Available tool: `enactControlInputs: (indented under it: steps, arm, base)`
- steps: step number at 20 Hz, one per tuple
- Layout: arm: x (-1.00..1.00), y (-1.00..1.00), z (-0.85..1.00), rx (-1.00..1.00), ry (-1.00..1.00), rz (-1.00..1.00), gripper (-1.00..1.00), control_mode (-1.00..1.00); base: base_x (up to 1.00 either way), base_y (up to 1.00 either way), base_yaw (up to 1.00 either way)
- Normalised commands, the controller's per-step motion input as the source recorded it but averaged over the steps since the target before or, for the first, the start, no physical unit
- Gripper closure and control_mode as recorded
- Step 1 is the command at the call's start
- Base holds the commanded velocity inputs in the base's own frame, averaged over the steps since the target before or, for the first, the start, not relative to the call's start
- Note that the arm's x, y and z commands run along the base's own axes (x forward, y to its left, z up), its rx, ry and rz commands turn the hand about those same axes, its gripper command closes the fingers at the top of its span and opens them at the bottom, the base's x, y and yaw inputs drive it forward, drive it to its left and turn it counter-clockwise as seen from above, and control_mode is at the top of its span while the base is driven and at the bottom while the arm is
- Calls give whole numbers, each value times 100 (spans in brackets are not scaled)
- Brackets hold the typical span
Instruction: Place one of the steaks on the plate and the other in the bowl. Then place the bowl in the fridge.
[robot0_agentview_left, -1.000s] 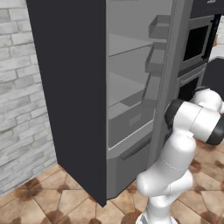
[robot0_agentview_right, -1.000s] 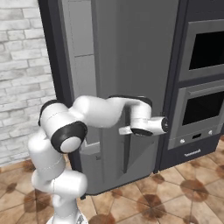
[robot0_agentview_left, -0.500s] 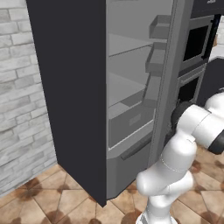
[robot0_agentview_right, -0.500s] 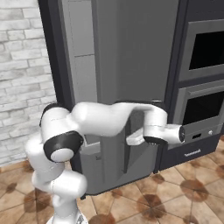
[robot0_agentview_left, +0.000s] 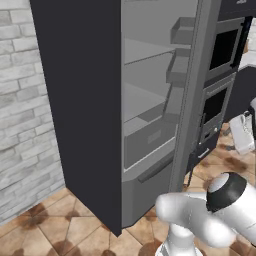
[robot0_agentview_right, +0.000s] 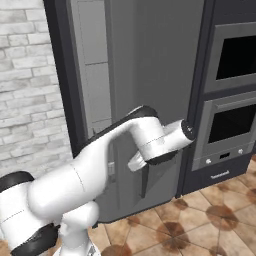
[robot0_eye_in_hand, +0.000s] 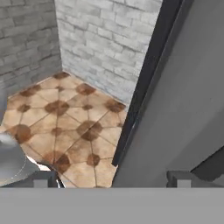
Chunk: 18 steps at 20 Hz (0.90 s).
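The fridge (robot0_agentview_left: 85, 100) stands open: tall, dark charcoal outside, pale grey shelves and a drawer inside. Its door (robot0_agentview_left: 192, 100) is swung out, with racks on the inner side. The right base view shows the door's outer face (robot0_agentview_right: 150, 60). My gripper (robot0_eye_in_hand: 113, 181) is open in the hand view. Its two dark fingertips (robot0_eye_in_hand: 41, 179) stand far apart with nothing between them. It faces the fridge's dark edge (robot0_eye_in_hand: 146, 74) and a grey panel (robot0_eye_in_hand: 183, 109). The steaks, the plate and the bowl are out of view.
A black built-in oven stack (robot0_agentview_right: 230, 100) stands just right of the fridge. A grey brick wall (robot0_agentview_left: 25, 125) runs on its left. The floor is brown tile (robot0_eye_in_hand: 65, 122). My arm (robot0_agentview_right: 150, 137) reaches across in front of the door.
The arm still reaches across the door front toward the ovens, and its elbow has dropped lower. No earlier frame shows the jaws clearly.
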Motion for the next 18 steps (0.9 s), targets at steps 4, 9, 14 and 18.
enactControlInputs:
  steps: [4, 9, 14, 18]
  arm:
    - [-100, 63, 34, -62, -24, -7, -100, -100]
    - [-36, 71, 25, -89, -5, -8, -100, -100]
    - [24, 68, 0, -92, 28, -10, -100, -100]
    - [89, 70, -19, -90, 27, -9, -100, -100]
  base:
    - [0, 0, 0]
    - [0, 0, 0]
    - [0, 0, 0]
    - [0, 0, 0]
